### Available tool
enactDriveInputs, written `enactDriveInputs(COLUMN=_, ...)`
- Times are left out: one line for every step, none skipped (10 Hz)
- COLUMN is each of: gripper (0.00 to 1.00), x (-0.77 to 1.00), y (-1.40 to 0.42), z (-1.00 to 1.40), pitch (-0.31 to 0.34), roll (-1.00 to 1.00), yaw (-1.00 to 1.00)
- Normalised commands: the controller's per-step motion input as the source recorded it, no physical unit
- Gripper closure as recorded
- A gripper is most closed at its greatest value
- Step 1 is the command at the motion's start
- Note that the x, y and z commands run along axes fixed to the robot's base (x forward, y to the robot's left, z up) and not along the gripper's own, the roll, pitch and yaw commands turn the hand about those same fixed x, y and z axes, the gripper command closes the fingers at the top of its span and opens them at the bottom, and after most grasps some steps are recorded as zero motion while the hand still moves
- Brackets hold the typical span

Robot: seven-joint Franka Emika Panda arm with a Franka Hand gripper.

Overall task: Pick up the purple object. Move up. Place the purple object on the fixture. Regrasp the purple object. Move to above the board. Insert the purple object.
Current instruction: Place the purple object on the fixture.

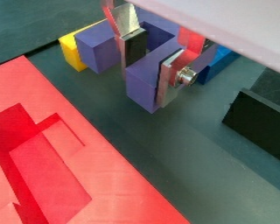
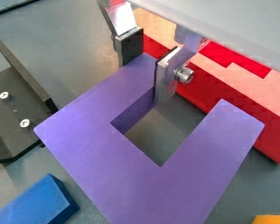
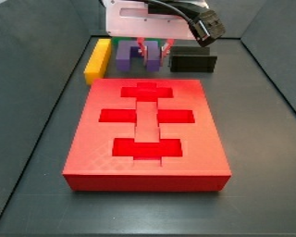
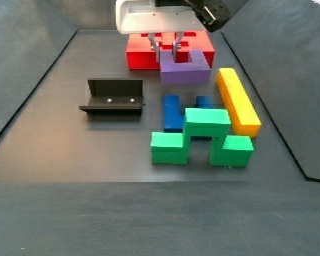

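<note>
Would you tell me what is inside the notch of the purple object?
One finger of the gripper reaches into the purple object; below it, dark floor shows.

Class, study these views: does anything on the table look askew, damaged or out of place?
Nothing stands out. The pincer straddles one prong of the purple object, which is held up above the floor. The fixture and the board look intact.

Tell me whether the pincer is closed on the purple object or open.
Shut on it. In a wrist view the pincer at the floor's board end has both fingers pressed against one prong of the purple object.
</note>
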Motion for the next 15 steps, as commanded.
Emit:
enactDriveInputs(gripper=1.00, x=-0.04, y=0.00, z=0.00, pitch=0.000, roll=0.00, yaw=0.00)
enactDriveInputs(gripper=1.00, x=-0.03, y=0.00, z=0.00, pitch=0.000, roll=0.00, yaw=0.00)
enactDriveInputs(gripper=1.00, x=-0.01, y=0.00, z=0.18, pitch=0.060, roll=0.00, yaw=-0.02)
enactDriveInputs(gripper=1.00, x=0.07, y=0.17, z=0.83, pitch=0.111, roll=-0.19, yaw=-0.31)
enactDriveInputs(gripper=1.00, x=0.13, y=0.18, z=0.88, pitch=0.000, roll=-0.27, yaw=-0.12)
enactDriveInputs(gripper=1.00, x=0.21, y=0.32, z=0.55, pitch=0.011, roll=-0.56, yaw=0.00)
enactDriveInputs(gripper=1.00, x=0.58, y=0.39, z=0.42, pitch=0.000, roll=-0.56, yaw=-0.14)
enactDriveInputs(gripper=1.00, x=0.47, y=0.37, z=0.55, pitch=-0.063, roll=-0.57, yaw=-0.18)
enactDriveInputs(gripper=1.00, x=0.48, y=0.42, z=0.63, pitch=-0.023, roll=-0.70, yaw=-0.16)
enactDriveInputs(gripper=1.00, x=0.51, y=0.35, z=0.52, pitch=-0.086, roll=-0.75, yaw=-0.17)
enactDriveInputs(gripper=1.00, x=0.60, y=0.38, z=0.44, pitch=-0.054, roll=-0.78, yaw=-0.17)
enactDriveInputs(gripper=1.00, x=0.55, y=0.34, z=0.46, pitch=-0.091, roll=-0.78, yaw=-0.16)
enactDriveInputs(gripper=1.00, x=0.58, y=0.29, z=0.40, pitch=-0.063, roll=-0.73, yaw=-0.15)
enactDriveInputs(gripper=1.00, x=0.72, y=0.21, z=0.23, pitch=0.000, roll=-0.62, yaw=-0.15)
enactDriveInputs(gripper=1.00, x=0.80, y=0.15, z=0.03, pitch=0.000, roll=-0.52, yaw=-0.13)
